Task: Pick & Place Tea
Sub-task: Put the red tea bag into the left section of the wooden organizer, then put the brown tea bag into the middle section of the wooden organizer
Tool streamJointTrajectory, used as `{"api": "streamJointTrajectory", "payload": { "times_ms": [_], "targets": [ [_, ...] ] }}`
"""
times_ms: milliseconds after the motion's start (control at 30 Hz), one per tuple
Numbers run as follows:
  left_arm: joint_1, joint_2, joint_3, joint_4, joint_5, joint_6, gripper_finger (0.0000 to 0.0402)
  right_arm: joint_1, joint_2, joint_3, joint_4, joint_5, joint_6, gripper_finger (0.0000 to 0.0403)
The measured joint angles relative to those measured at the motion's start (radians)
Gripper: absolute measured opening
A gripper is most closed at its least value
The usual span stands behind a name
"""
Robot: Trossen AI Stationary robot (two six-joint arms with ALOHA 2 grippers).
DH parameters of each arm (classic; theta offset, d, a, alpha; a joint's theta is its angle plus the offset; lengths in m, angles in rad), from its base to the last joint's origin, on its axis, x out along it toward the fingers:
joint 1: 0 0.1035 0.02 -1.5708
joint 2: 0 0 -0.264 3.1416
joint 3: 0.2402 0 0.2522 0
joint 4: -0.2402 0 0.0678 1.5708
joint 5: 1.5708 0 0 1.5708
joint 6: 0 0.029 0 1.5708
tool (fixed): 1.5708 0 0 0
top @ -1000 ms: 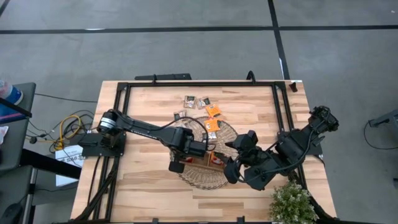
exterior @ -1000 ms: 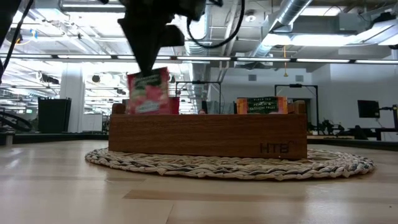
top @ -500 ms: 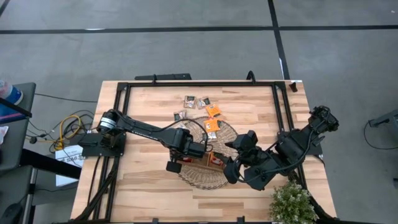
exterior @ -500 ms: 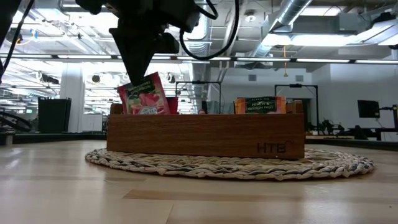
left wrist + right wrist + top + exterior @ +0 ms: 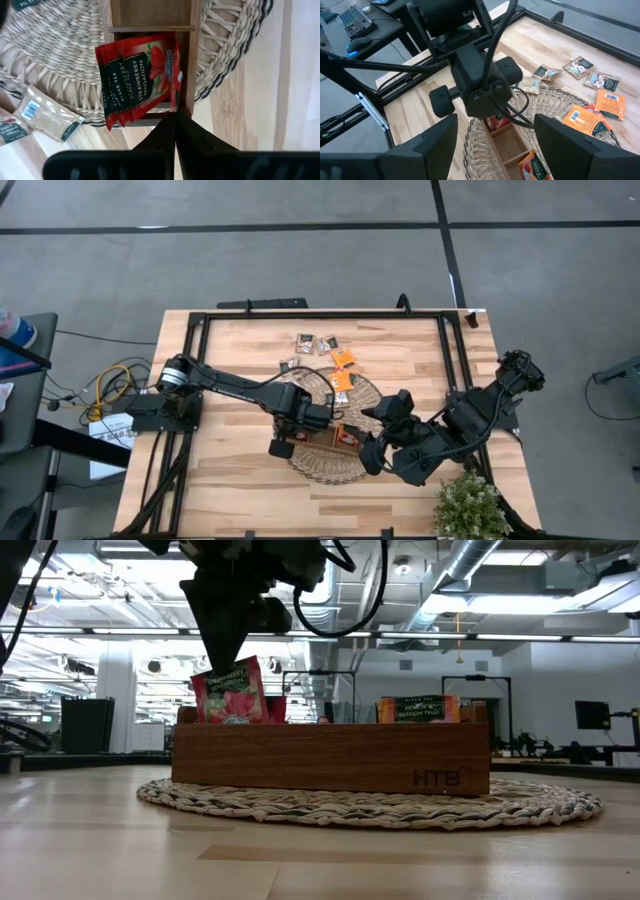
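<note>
A wicker mat point(image 5: 330, 465) carries the wooden tray point(image 5: 330, 755). The left gripper point(image 5: 222, 652), closed, pinches a red tea sachet point(image 5: 230, 692) in the tray's end compartment. Beside the tray hovers the spread right gripper point(image 5: 375, 442). Loose sachets point(image 5: 318, 343) lie beyond the mat.

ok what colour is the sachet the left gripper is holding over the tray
Red, with a dark label patch: the sachet shows best in the left wrist view.

"STRAWBERRY SENSATION" and "BLACK TEA" printed on red sachets point(image 5: 142, 80), centre frame; "HTB" stamped on wooden tray point(image 5: 330, 757), lower right; "PEACH & PASSION FRUIT" on orange sachet point(image 5: 418, 709).
</note>
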Motion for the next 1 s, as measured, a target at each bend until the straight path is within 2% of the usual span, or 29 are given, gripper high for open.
{"api": "streamJointTrajectory", "payload": {
  "times_ms": [467, 833, 1000],
  "targets": [
    [0.004, 0.000, 0.000, -0.004, -0.002, 0.000, 0.0004, 0.000, 0.000, 0.000, -0.005, 0.000, -0.001, 0.0255],
    [0.004, 0.000, 0.000, -0.031, -0.063, 0.009, 0.0109, 0.000, 0.000, 0.000, -0.005, 0.003, -0.025, 0.0255],
    [0.004, -0.006, 0.001, -0.086, -0.123, -0.001, 0.0129, 0.000, 0.000, 0.000, -0.016, 0.003, -0.028, 0.0255]
  ]
}}
